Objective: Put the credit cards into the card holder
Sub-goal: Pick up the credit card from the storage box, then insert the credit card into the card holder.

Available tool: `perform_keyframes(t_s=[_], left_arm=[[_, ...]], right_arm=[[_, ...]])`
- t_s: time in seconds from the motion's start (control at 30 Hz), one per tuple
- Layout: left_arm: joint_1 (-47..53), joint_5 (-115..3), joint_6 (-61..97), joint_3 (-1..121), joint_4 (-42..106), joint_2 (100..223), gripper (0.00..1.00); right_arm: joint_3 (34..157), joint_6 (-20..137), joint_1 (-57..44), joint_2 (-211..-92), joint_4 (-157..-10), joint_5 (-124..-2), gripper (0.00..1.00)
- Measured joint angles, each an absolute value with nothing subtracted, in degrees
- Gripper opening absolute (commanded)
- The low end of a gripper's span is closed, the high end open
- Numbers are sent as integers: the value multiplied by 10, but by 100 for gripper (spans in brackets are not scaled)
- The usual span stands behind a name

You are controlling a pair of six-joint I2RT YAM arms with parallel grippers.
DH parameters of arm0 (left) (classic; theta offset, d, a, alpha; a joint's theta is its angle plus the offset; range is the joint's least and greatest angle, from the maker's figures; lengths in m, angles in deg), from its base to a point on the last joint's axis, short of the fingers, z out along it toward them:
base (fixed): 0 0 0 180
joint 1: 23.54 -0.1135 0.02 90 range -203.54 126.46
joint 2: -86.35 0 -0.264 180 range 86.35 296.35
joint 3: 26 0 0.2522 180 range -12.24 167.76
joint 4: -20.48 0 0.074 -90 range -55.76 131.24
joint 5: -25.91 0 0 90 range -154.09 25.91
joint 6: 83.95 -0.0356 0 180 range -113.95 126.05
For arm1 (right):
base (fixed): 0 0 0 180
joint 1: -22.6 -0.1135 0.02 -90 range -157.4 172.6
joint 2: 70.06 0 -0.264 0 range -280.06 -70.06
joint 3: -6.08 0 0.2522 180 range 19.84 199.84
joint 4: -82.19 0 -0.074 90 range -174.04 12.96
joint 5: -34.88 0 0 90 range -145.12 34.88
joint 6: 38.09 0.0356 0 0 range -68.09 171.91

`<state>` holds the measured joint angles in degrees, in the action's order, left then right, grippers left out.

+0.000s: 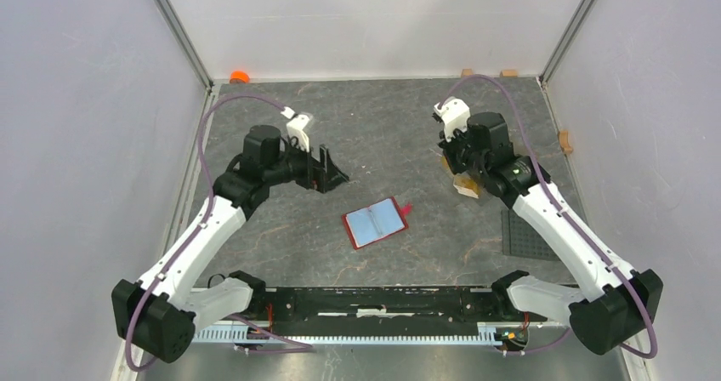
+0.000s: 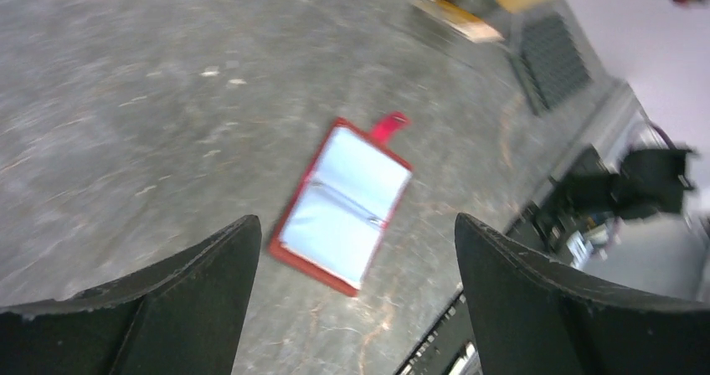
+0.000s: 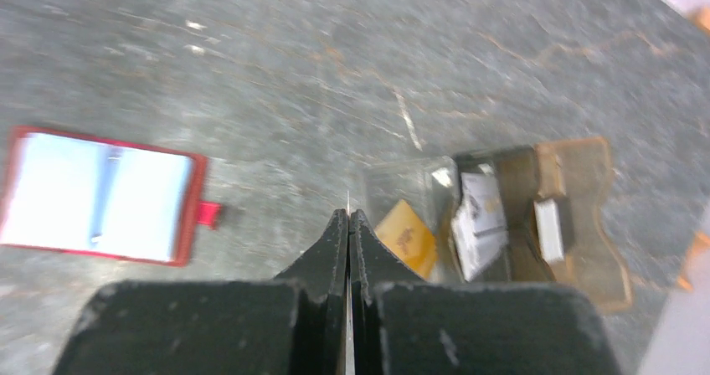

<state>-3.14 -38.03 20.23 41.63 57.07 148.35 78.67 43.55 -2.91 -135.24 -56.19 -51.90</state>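
Note:
The card holder (image 1: 375, 222) lies open in the middle of the table, red-rimmed with pale blue sleeves and a red tab; it also shows as card holder (image 2: 343, 203) and card holder (image 3: 100, 195). My left gripper (image 1: 332, 177) hangs open to its upper left, the gripper (image 2: 356, 220) with nothing between its wide fingers. My right gripper (image 1: 463, 177) is shut on a thin credit card seen edge-on as a pale line at the gripper (image 3: 348, 214) tips. An orange credit card (image 3: 406, 237) lies in a clear tray just beyond. I cannot tell the held card's colour.
A tan stand (image 3: 586, 216) with white blocks (image 3: 481, 216) sits right of the clear tray (image 3: 402, 187). A black mat (image 1: 527, 236) lies under the right arm. Small wooden blocks (image 1: 565, 140) line the walls, an orange cap (image 1: 240, 76) is at the back left.

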Motion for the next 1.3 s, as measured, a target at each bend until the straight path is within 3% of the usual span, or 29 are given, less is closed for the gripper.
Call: perform_keyframes(t_s=[0.27,0.5,0.53,0.57,0.67,0.73,0.77,0.83,0.9,0.97,1.1,1.3], left_arm=[[154,-325,181,372,490,1446,94],[200,-319,176,361,473,1452,91],[206,-319,175,361,473,1455,85],[214,-319,174,361,473,1457,72],[232,-313,171,361,476,1468,21],[238,-306,164,362,479,1477,2],[239,-302,160,362,480,1481,2],[240,-289,159,362,478,1485,2],[242,-284,163,361,474,1483,2],[242,-293,187,348,447,1472,2],[242,-314,269,271,333,1415,2],[242,-346,378,205,180,1387,2]], right_arm=[[835,476,-87,-1353,-514,-723,0],[829,544,-167,-1355,-538,-895,0],[826,555,-170,-1355,-548,-917,0],[824,564,-172,-1356,-555,-934,0],[821,582,-173,-1358,-574,-973,0],[821,586,-174,-1359,-579,-985,11],[821,587,-174,-1359,-580,-987,23],[820,589,-174,-1359,-580,-983,59],[819,599,-174,-1357,-585,-971,77],[812,605,-174,-1348,-595,-947,85],[756,640,-172,-1289,-648,-905,77],[646,745,-170,-1242,-802,-908,36]])
